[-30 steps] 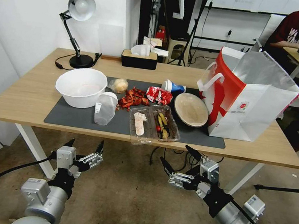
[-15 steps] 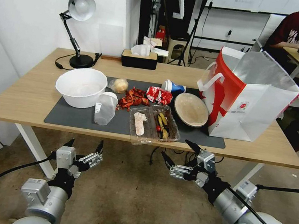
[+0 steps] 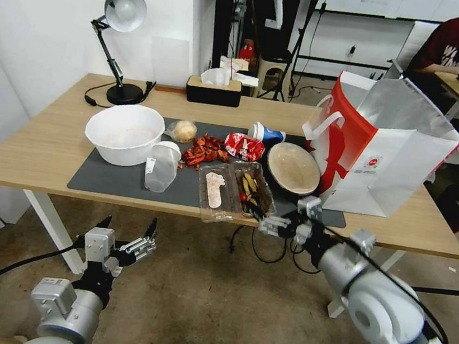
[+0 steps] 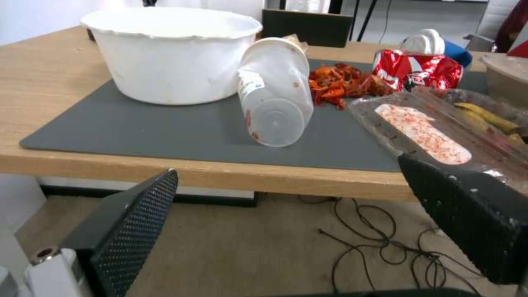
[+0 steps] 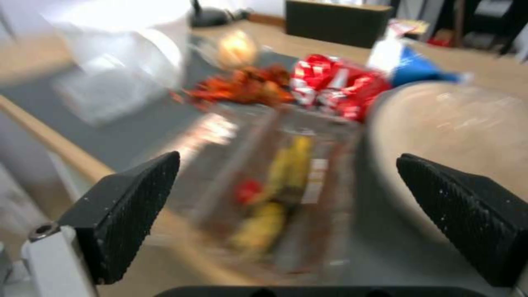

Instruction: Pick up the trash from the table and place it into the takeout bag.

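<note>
Leftmost, below desk (image 3: 28, 157) edge: left tool (image 3: 126, 237), released, idle. Centre: clear tray (image 3: 236, 191) overhanging front edge, right tool (image 3: 275, 216) released, close beside it. Risk: nudged off. Rightmost: takeout bag (image 3: 389, 159), upright.

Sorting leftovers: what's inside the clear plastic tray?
The tray holds a pinkish white smear in one half, yellowish strips and a small red piece in the other. The right tool hides its near corner.
</note>
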Available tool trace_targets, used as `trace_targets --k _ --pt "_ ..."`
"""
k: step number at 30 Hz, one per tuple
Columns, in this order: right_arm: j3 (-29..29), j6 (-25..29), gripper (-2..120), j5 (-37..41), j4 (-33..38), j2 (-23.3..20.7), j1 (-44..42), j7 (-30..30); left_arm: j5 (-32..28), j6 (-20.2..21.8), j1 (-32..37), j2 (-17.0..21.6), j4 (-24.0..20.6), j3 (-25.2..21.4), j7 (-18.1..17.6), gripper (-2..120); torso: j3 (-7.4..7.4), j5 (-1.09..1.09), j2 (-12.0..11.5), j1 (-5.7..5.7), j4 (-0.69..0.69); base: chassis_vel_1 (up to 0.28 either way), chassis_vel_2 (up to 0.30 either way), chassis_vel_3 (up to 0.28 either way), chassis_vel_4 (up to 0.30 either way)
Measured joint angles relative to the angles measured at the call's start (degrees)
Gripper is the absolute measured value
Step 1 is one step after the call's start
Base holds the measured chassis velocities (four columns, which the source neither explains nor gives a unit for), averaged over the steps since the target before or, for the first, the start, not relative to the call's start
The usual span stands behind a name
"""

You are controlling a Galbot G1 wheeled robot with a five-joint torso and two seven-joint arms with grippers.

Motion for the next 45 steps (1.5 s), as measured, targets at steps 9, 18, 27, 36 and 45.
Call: trace_targets --k 9,18,27,36,45 --pt "-4.9 -9.9 100 -13.9 -4.4 -8.1 14.3 -7.7 1.1 -0.8 0.0 -1.0 0.5 0.0 -0.1 100 0.0 -0.01 0.0 0.01 0.0 0.0 0.0 0.0 0.0" --pt "-11.0 -14.6 100 -22.6 -6.6 -10.0 20.3 -13.3 1.6 -1.0 0.0 -1.6 0.6 -0.1 -0.1 100 0.0 0.0 0.0 0.0 0.01 0.0 0.0 0.0 0.0" --pt "-14.0 -14.7 100 -27.3 -8.2 -9.7 21.8 -15.0 1.7 -1.5 0.3 -1.5 0.4 -0.5 -0.3 100 -0.01 -0.01 0.0 0.0 0.01 0.0 0.0 0.0 0.0" --pt "-14.5 -14.6 100 -28.1 -9.0 -9.7 21.2 -15.0 1.8 -1.0 0.2 -1.2 0.0 -0.5 -0.5 100 -0.01 0.0 0.0 0.0 0.01 0.0 0.0 0.0 0.0" --pt "-15.4 -14.5 99 -28.0 -10.1 -9.6 21.8 -14.4 1.7 -0.8 0.2 -1.4 0.0 -0.4 -0.5 100 -0.01 -0.01 0.0 0.0 0.01 0.0 0.0 0.0 0.0"
